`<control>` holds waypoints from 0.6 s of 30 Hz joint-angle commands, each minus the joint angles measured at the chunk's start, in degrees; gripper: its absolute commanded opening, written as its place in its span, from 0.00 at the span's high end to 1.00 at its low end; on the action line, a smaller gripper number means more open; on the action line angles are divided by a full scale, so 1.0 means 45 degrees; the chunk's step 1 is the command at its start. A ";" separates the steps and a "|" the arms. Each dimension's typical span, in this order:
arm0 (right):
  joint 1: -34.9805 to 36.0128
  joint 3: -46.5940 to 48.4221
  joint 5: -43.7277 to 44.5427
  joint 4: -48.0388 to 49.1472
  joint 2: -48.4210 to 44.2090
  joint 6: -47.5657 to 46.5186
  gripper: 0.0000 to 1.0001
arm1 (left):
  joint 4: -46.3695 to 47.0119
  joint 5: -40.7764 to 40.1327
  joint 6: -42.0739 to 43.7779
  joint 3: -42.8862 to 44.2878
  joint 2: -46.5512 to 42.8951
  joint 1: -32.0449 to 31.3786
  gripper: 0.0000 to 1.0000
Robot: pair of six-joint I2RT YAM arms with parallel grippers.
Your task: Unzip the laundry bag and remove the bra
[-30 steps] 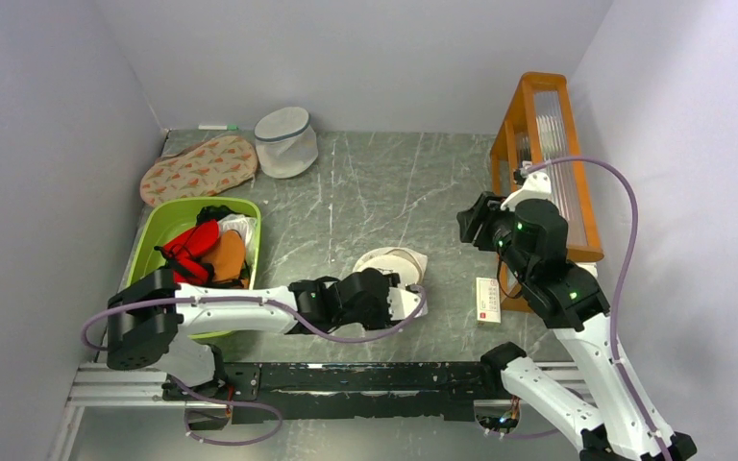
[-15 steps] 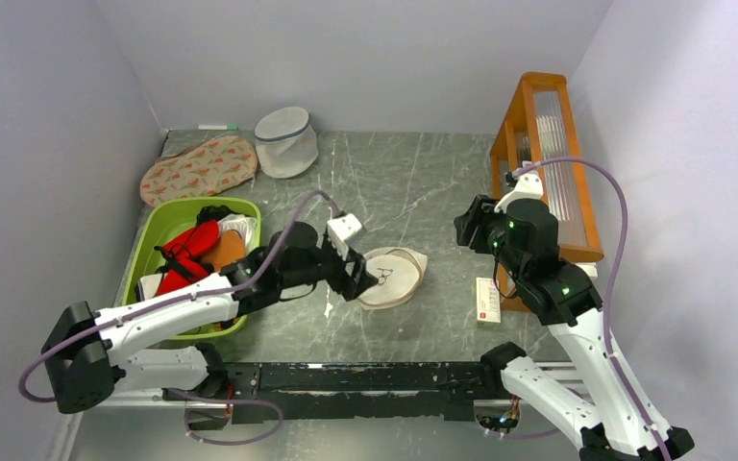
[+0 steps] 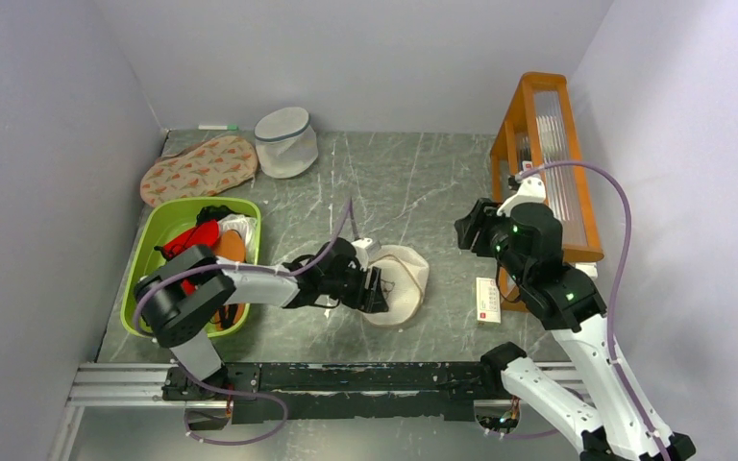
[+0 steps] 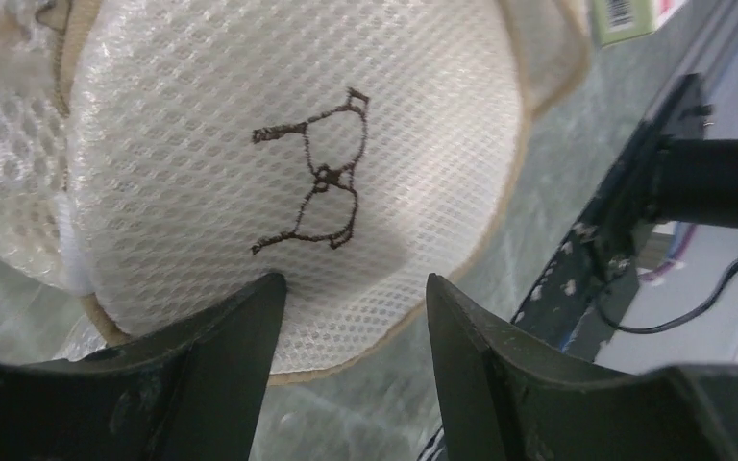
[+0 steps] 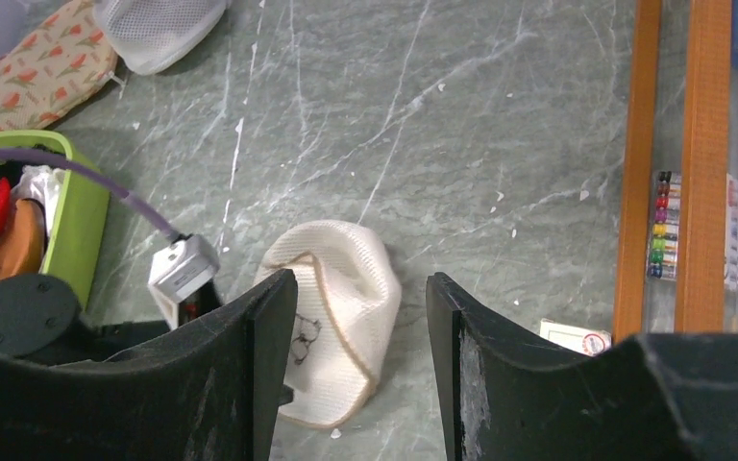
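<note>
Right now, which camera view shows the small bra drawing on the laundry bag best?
The left wrist view: the bra drawing sits large and sharp on the laundry bag. The right wrist view shows it only as a tiny dark mark. In the top view it is small and partly hidden by my left gripper.

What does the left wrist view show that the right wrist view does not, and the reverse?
Only the left wrist view shows the mesh weave of the laundry bag up close and a black frame part, framed by the open left gripper. Only the right wrist view shows the green bin, the patterned oval pouch, the mesh cylinder, the orange rack and the open right gripper. Both show the bag, its bra icon and a small box.
</note>
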 commanded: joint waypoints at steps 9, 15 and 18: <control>-0.0050 0.0203 0.0062 -0.0387 -0.0608 0.0084 0.47 | 0.2635 -0.0005 -0.0620 0.4129 0.4418 0.0089 0.20; -0.0040 0.0417 -0.0113 -0.0496 -0.0610 0.0100 0.47 | 0.3014 0.1119 -0.1279 0.6932 0.6995 0.0266 0.18; -0.0040 0.0484 0.0044 -0.0584 -0.0613 0.0058 0.47 | 0.4133 0.2523 -0.2516 0.7855 0.7787 0.0461 0.19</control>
